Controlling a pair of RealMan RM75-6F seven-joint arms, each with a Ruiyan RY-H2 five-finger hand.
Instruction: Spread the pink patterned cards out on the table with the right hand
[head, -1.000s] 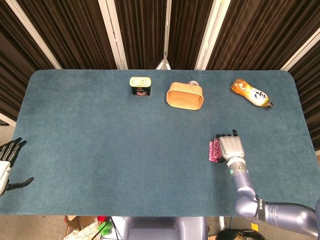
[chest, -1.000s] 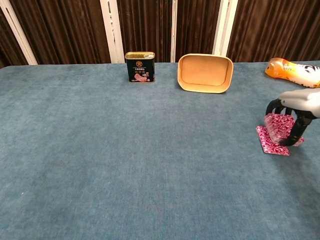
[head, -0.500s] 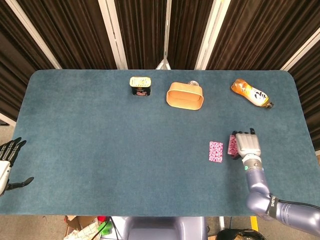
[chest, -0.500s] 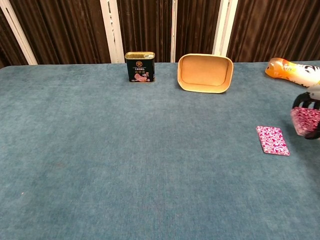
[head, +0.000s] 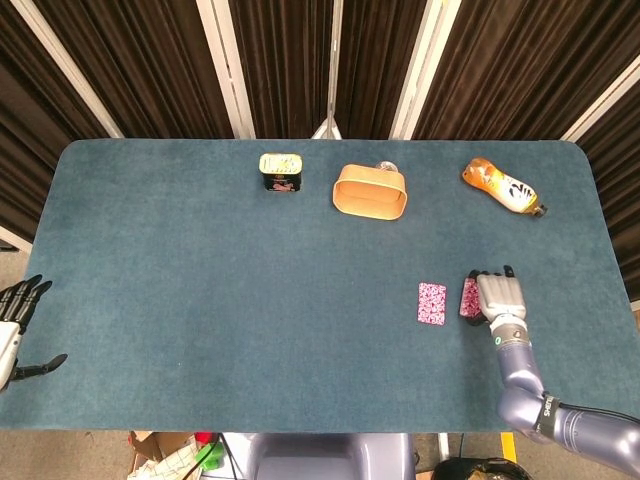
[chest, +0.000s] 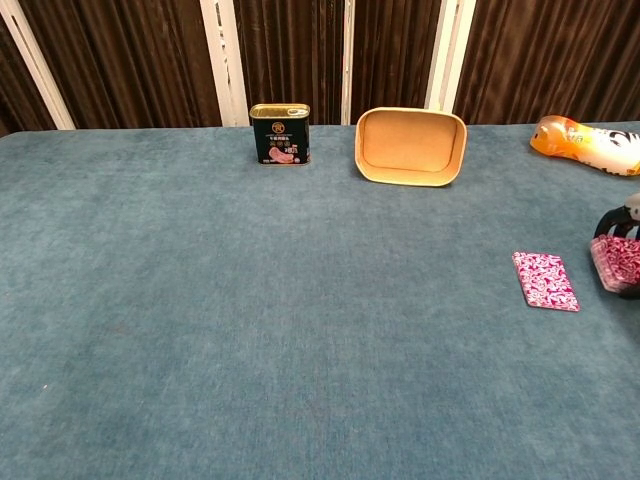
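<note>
Laid card: one pink patterned card (head: 432, 303) lies flat on the blue table (head: 200, 300).
Held cards: the remaining pink patterned cards (head: 467, 298) are gripped in the right hand (head: 497, 296), just beside the laid card.
Left hand (head: 18, 305): held off the table edge, fingers apart, nothing held.
Risk: several cards may be dropped together if the grip is loosened abruptly.
Risk: the laid card may be overlapped if the next one is placed too near.
</note>
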